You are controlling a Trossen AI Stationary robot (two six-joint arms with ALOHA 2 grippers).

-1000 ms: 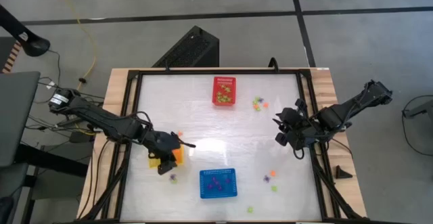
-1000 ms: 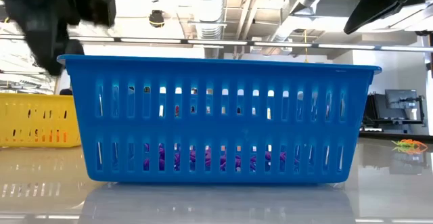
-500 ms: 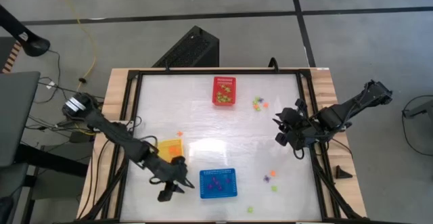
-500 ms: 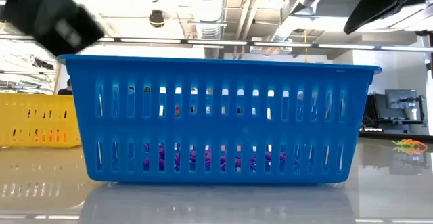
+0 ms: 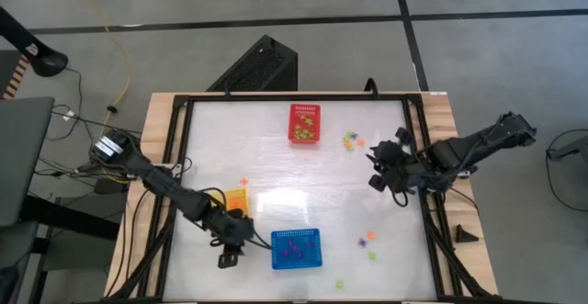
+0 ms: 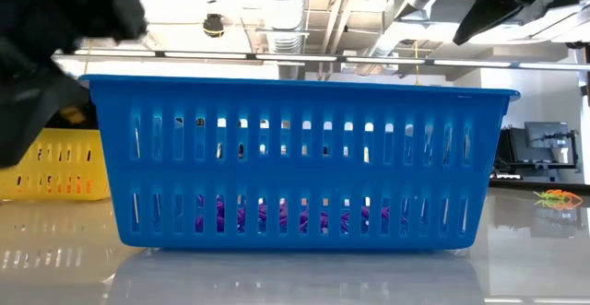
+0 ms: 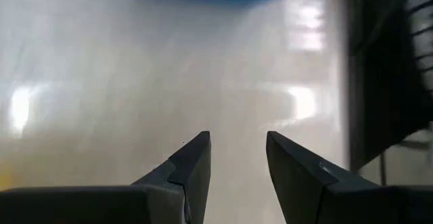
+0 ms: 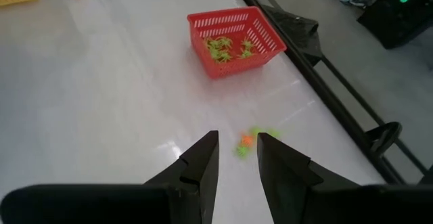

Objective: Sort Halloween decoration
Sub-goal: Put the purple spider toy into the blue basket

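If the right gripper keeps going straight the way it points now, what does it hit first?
Most likely the small cluster of orange and green trinkets on the table, just ahead of the right gripper and its slightly parted jaws. The red basket lies farther along roughly the same line. Depth is hard to judge.

Probably a lab: exposed ceiling ducts (image 6: pixel 286 1), monitors (image 6: pixel 548 144) behind.

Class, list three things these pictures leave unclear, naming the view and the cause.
1. High view: shapes of the loose trinkets are too small to tell.
2. Low view: the blue basket hides most of the table behind it.
3. Low view: the left pincer is a blur, cut off by the edge.
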